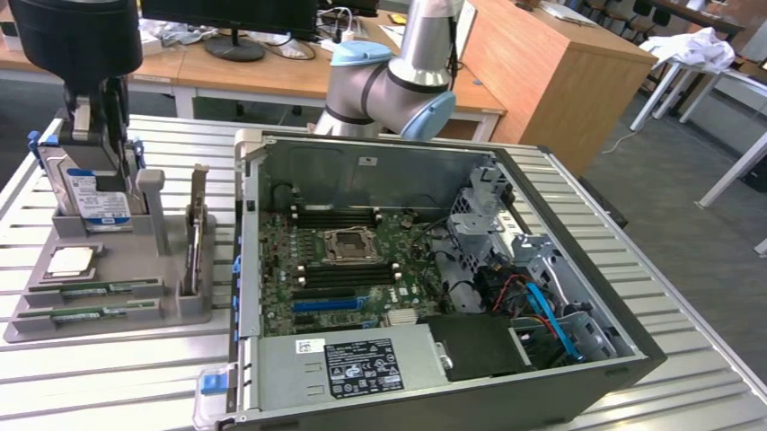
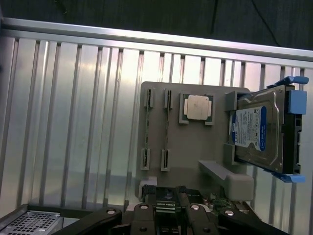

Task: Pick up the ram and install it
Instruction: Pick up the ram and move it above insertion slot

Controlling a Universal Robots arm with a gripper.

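The ribbed metal tabletop (image 1: 120,377) carries an open computer case (image 1: 623,334), lying on its side toward the edge at the exterior view's right. Inside are a green motherboard (image 1: 300,269), a labelled power supply (image 1: 348,364) along the near wall, and blue cables (image 1: 545,310).

A grey holder (image 1: 180,310) sits just beside the case, toward the edge at the exterior view's left. It holds:
- a hard drive (image 1: 102,193) with blue rails, upright at the far end;
- a square silver processor (image 1: 72,260), flat in a recess;
- an expansion card (image 1: 198,224), upright on the side nearest the case.
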